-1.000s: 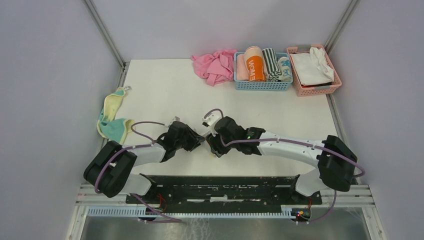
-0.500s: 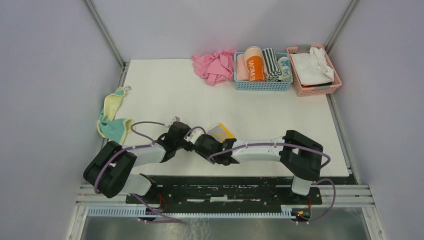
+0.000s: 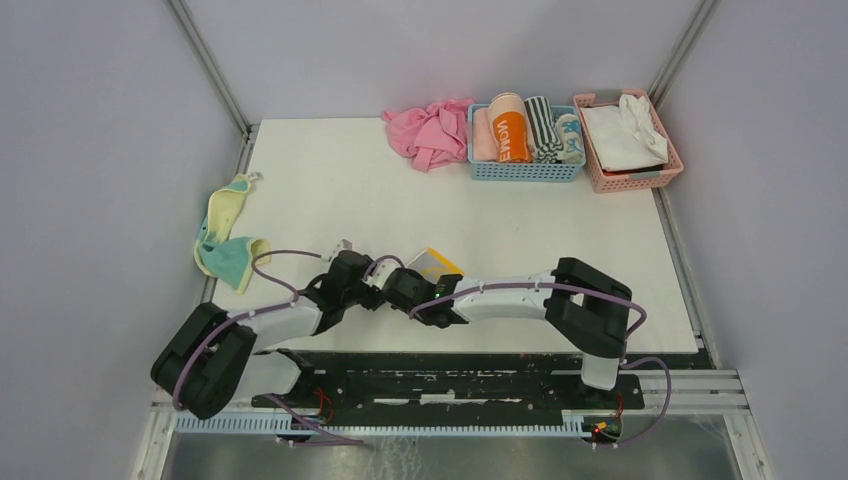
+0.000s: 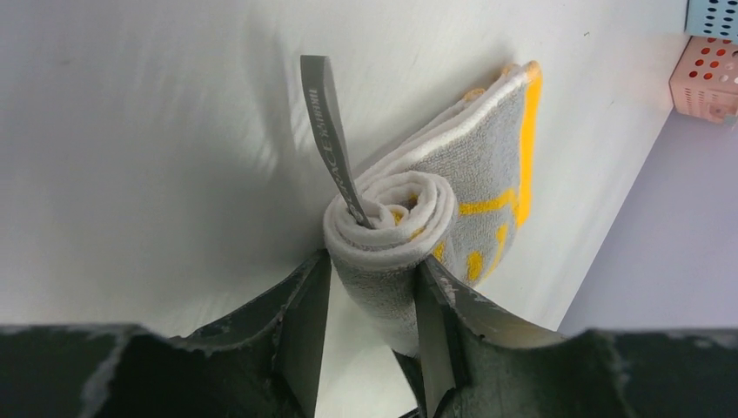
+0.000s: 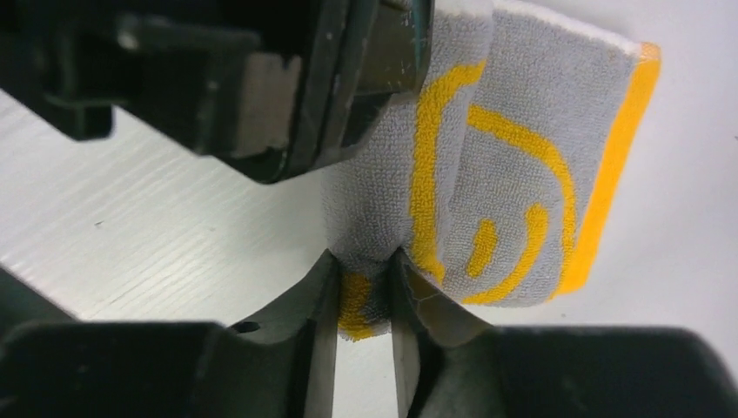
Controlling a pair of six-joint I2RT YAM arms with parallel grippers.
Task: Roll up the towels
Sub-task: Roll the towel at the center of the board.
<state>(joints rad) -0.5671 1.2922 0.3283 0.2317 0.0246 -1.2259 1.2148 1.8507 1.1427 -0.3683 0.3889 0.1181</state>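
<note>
Grey towel (image 4: 409,226): near edge of the surface (image 3: 330,180), between both arms; one end wound into a coil, with a flat tail unrolled beyond it.
Left pincer (image 4: 372,266): clamped across the coil.
Right pincer (image 5: 363,266): pinching the towel's opposite edge.
Yellow towel (image 3: 225,240): crumpled at the surface's left edge, not yet rolled.
Progress: judged under halfway; this roll needs finishing, then the yellow one.

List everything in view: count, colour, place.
grey towel: one, grey with yellow marks, partly rolled, near edge
yellow towel: one, pale yellow and teal, crumpled, left edge
pink cloth: one, pink, crumpled, far edge
blue basket: one, blue, far edge, holds four rolled towels
pink basket: one, pink, far right corner, holds white cloth
table: one, white
left pincer: one, black, shut on grey towel's roll
right pincer: one, black, pinching its end
</note>
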